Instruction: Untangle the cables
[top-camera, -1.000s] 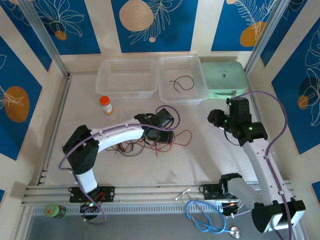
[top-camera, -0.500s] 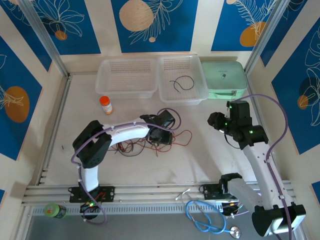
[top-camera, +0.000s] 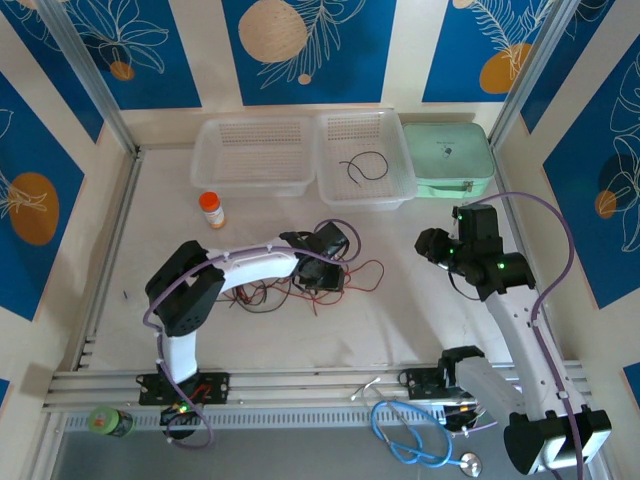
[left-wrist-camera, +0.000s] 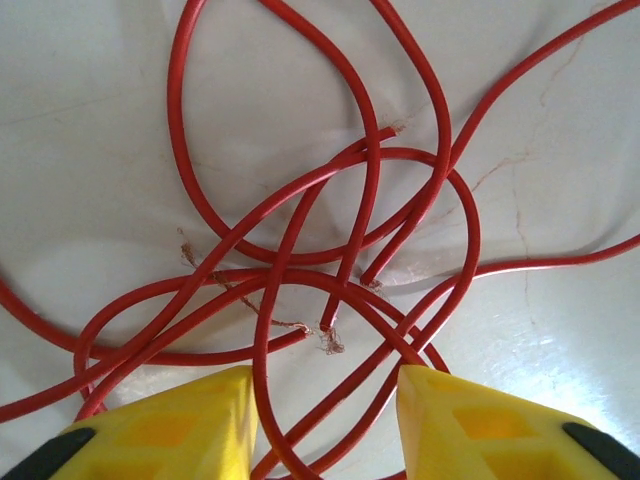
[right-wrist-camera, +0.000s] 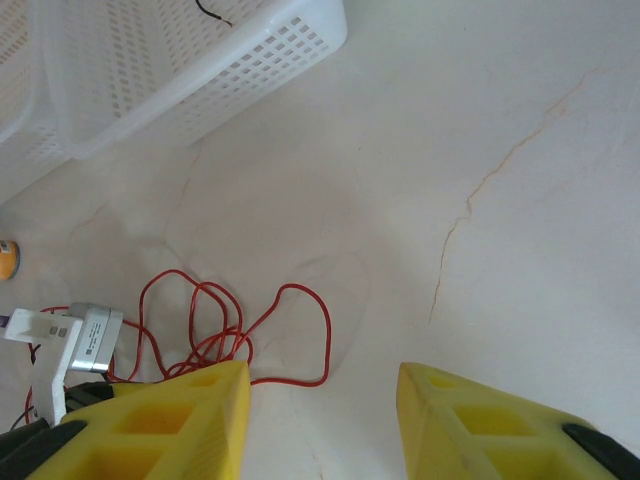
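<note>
Red cables (left-wrist-camera: 290, 272), white perforated baskets (top-camera: 250, 185), mint-green case (top-camera: 450, 155), blue leaf-patterned walls (top-camera: 350, 70).

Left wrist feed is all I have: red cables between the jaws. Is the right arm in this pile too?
Observer: No. The right gripper hangs to the right of the tangle, apart from it, with its jaws open on nothing.
Operator: Any black ones mixed in?
Observer: Darker strands, black as far as I can tell, lie at the tangle's left end.
Operator: Anything sorted yet?
Observer: One black cable lies alone in the right-hand basket at the far edge.
</note>
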